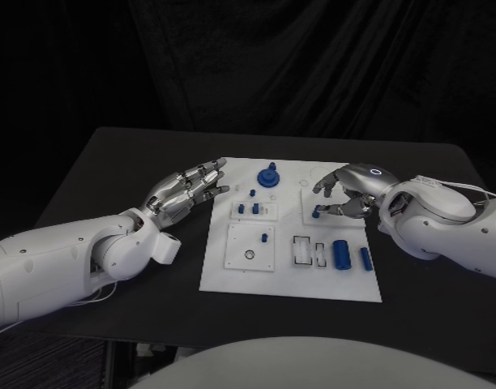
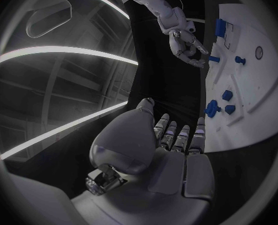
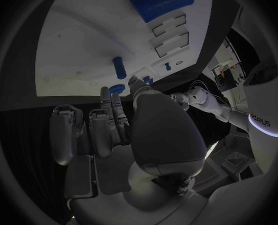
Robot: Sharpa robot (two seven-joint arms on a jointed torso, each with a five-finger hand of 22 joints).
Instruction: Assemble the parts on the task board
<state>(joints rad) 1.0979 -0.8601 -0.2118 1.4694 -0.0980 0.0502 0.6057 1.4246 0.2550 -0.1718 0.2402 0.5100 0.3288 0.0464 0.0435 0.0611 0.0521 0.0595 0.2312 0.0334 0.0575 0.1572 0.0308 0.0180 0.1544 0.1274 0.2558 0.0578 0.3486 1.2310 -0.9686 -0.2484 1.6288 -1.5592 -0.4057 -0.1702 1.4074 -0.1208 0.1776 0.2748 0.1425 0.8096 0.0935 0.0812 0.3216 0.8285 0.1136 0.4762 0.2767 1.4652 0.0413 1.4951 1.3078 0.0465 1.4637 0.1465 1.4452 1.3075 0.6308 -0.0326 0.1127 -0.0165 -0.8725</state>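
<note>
right hand (image 1: 348,194) is reaching over the task board (image 1: 292,284), fingers part open at a small blue part (image 1: 318,212), grip unclear to you, while left hand (image 1: 184,193) is hovering spread, empty.

Black table (image 1: 120,162) — white task board (image 1: 289,275) flat at centre.
</note>
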